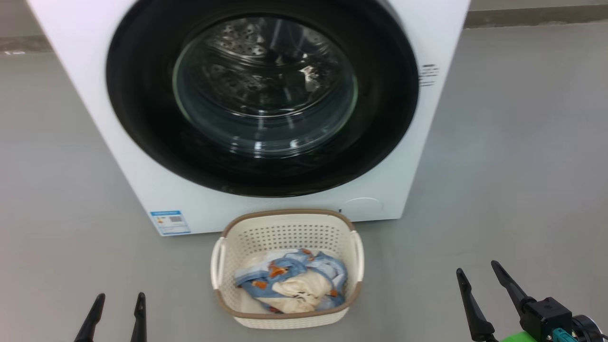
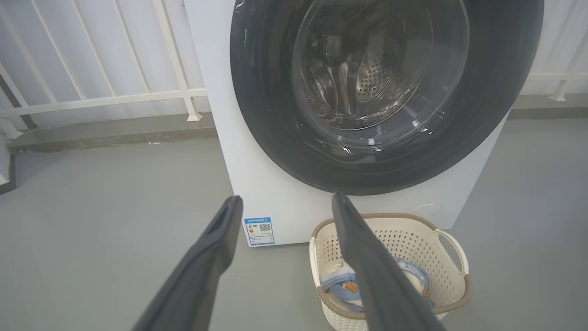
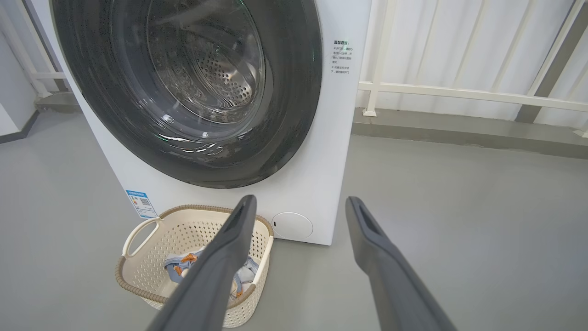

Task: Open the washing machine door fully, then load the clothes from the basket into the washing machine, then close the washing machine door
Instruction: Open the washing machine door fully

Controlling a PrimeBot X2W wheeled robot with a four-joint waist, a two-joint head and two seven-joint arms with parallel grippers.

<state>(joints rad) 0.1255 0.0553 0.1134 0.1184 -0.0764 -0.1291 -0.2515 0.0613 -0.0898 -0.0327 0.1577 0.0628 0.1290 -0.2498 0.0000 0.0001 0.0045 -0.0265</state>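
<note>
Door [image 1: 262, 95] shut, seen at 1 o'clock from L pincer [image 1: 120, 295], 11 o'clock from R pincer [image 1: 476, 267]; both spread, empty, abt equally near.

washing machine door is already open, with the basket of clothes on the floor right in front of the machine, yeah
Not quite. The washing machine door is shut, flat against the front of the washing machine, as the head view shows. The rest holds: the basket with the clothes stands on the floor right in front of it.
</note>
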